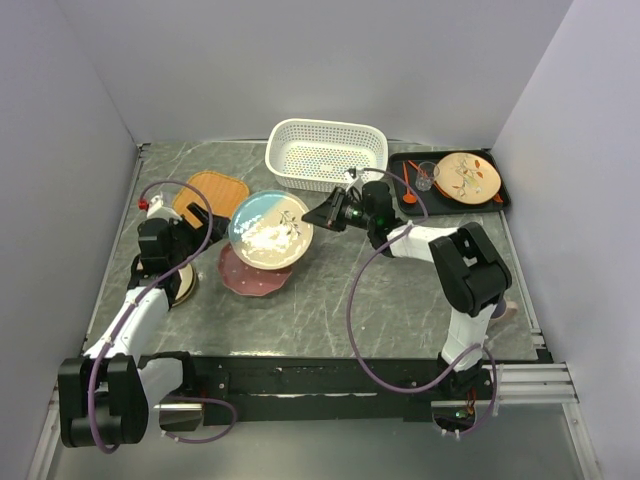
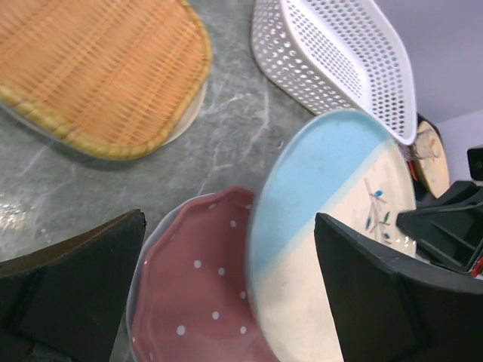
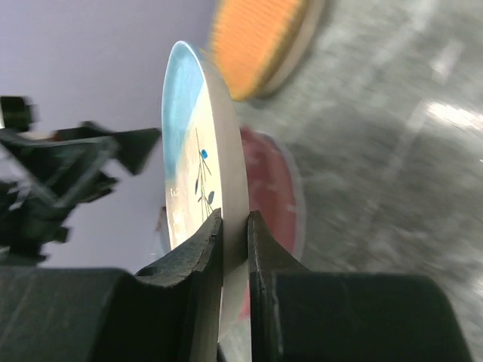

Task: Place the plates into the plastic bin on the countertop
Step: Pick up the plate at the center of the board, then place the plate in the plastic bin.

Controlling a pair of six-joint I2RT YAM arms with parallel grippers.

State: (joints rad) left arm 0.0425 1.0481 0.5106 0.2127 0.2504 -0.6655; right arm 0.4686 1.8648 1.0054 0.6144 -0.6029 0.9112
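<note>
Right wrist view: the right tool pinches the rim of the blue-cream plate, tilted on edge over the pink plate, short of the plastic bin. It looks stiff, glazed, breakable; a rim pinch may slip. The left tool gapes, empty.

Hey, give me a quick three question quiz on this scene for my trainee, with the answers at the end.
1. True or false: the right gripper has its jaws closed on the rim of the blue-cream plate.
2. Which plate lies partly beneath it? A orange, B speckled pink, C black.
3. Fill in: the left gripper has its jaws ___.
Key: 1 true; 2 B, the speckled pink plate; 3 open.
</note>
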